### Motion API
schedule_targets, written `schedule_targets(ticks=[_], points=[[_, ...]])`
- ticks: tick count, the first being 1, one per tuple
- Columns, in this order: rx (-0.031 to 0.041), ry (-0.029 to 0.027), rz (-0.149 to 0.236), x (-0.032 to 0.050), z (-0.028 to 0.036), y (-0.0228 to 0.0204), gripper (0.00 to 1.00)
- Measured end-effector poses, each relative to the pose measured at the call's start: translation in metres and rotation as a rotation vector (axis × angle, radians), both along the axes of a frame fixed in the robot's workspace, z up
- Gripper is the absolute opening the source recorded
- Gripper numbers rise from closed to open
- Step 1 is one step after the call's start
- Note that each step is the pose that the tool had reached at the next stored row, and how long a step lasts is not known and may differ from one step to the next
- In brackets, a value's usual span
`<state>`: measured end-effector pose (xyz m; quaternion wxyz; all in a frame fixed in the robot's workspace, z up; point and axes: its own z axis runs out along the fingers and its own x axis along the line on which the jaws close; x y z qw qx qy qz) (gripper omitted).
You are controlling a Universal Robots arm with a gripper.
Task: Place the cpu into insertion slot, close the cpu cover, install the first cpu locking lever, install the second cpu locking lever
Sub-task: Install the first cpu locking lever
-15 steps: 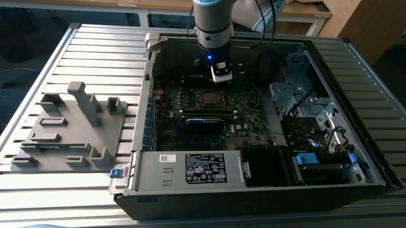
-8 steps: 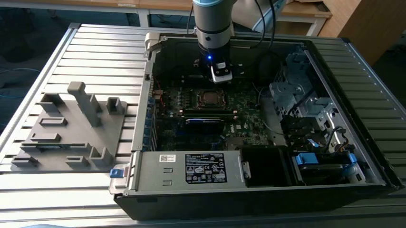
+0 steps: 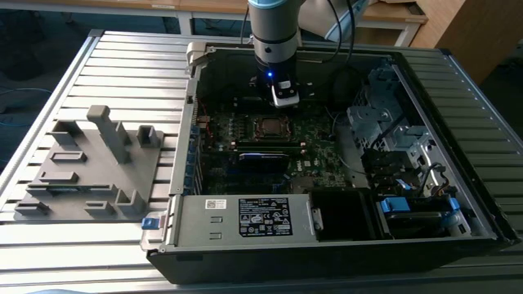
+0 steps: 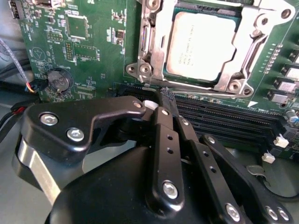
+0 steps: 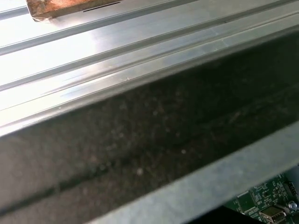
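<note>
In the second wrist view the small square silver-grey cpu (image 4: 201, 44) is seen seated in the silvery-rimmed insertion slot (image 4: 156, 44) at upper right, framed by the thin metal cpu cover (image 4: 243, 60). The black end effector (image 4: 166, 100) is clenched, empty, just below — a lever could be missed and the green circuit board (image 4: 93, 42) scraped.

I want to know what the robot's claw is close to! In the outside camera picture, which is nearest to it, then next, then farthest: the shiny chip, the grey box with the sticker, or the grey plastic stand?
From the gripper:
1. The cpu, on the board just beside it.
2. The power supply box, along the case's near edge.
3. The grey plastic stand, outside the case at the exterior view's left.
</note>
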<state>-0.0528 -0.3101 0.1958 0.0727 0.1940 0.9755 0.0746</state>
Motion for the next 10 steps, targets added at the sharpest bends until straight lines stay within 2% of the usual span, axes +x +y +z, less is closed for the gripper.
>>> schedule_targets(ticks=[6,10], points=[[-0.0070,0.0001,0.000,0.0000,-0.0004,-0.0004,0.10],[-0.0069,-0.0001,0.000,0.0000,-0.0005,-0.0003,0.10]])
